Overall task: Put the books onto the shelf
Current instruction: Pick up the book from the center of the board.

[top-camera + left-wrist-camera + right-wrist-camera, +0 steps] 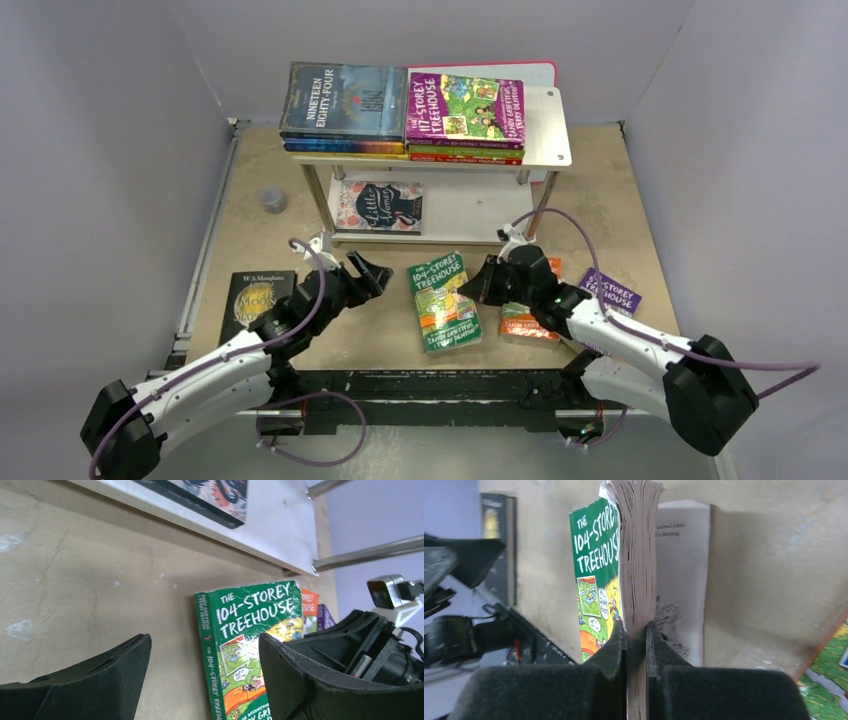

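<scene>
The shelf [545, 140] carries two stacks of books on its top board, a dark blue one [343, 98] and a Treehouse one [465, 105]. A floral book [379, 206] lies on the lower board [280, 525]. A green 104-Storey Treehouse book [445, 302] lies on the table. My right gripper [478, 283] is shut on its page block [638, 555], with the front cover lifted and a white page showing to the right. My left gripper [204, 645] hangs open just left of the green book [250, 630], touching nothing. A black book [257, 299], an orange one [528, 322] and a purple one [611, 292] also lie on the table.
A small grey round object [272, 200] sits at the back left of the table. A pink-edged white board [540, 68] stands behind the shelf. A black rail [420, 385] runs along the near edge between the arm bases. Grey walls enclose three sides.
</scene>
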Motion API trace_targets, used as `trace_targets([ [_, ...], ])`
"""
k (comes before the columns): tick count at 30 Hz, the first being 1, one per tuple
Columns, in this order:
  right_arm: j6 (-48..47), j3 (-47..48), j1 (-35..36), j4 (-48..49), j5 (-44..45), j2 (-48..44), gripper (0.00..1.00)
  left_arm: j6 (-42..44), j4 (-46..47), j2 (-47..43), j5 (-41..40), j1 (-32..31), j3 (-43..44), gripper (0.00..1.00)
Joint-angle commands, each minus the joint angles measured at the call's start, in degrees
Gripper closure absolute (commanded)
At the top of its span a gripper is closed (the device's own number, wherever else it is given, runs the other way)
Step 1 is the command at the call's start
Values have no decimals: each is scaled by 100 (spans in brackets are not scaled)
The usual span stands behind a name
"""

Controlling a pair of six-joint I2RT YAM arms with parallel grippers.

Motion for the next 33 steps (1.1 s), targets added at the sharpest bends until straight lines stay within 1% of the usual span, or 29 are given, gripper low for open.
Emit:
trace_targets([
  [1,-159,124,-96,1101,-1153,-443,100,422,87,-192,864,71,493,22],
  [6,-128,312,-141,1393,-1521,-772,100,942,-876,-510,1477,69,1108,22],
  [8,-109,378,-149,1556,-1639,-881,100,996,-1197,-732,1590,70,1361,22],
  [11,-33,425,-172,1856,-1795,-1013,100,781,-1591,-900,1528,71,1618,21],
  [12,-6,439,-180,1954,-1831,-1063,100,556,-1739,-891,1415,67,1720,21],
  [14,68,440,-197,2147,-1890,-1136,100,211,-1857,-781,1460,70,1852,21],
  [20,506,316,-312,2876,-2331,-1153,100,-543,-1172,-468,1927,80,1606,21],
  [23,609,279,-356,3016,-2457,-1174,100,-629,-998,-265,2013,125,1526,21],
  [26,493,279,-364,2986,-2652,-1119,100,-639,-436,-269,2542,217,1459,22],
  [29,231,395,-375,2742,-2922,-1024,100,-586,-138,-235,2948,288,1505,27],
  [33,-48,507,-416,2654,-3433,-925,100,-314,-334,-312,3230,455,1729,37],
])
